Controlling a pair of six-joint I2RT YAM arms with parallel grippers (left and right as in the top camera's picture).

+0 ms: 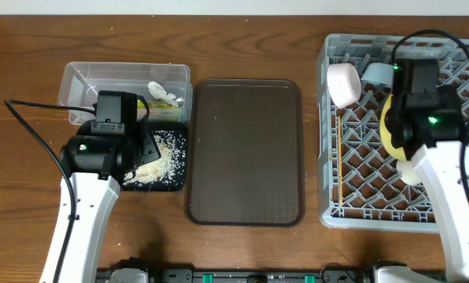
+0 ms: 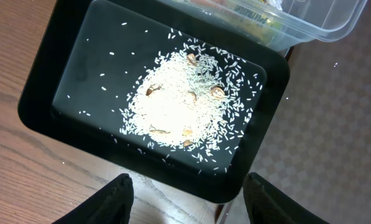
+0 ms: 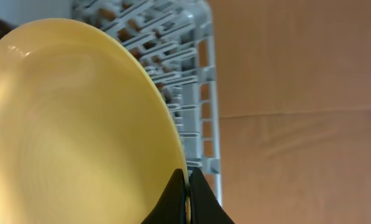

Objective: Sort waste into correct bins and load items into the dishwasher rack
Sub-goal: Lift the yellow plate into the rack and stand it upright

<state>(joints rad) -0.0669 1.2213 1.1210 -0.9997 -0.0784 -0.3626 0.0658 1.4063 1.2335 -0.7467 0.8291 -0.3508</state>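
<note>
My right gripper (image 3: 187, 175) is shut on the rim of the yellow plate (image 3: 73, 124), holding it on edge over the grey dishwasher rack (image 1: 336, 200). The plate (image 1: 386, 126) shows beside the arm in the overhead view. In the rack are a pinkish-white bowl (image 1: 342, 85), a light blue bowl (image 1: 375, 73), a pale cup (image 1: 411, 171) and chopsticks (image 1: 338, 161). My left gripper (image 2: 189, 180) is open and empty at the near edge of the black tray (image 2: 61, 74), which holds rice grains (image 2: 185, 99). The clear tub (image 1: 100, 79) holds white tissue (image 1: 162, 93) and the wrapper (image 2: 247, 11).
A large dark brown serving tray (image 1: 246, 149) lies between the bins and the rack. A few small brown bits sit among the rice. The left arm's black cable runs over the table at the left. The rack wall (image 3: 201, 93) stands next to the plate's rim.
</note>
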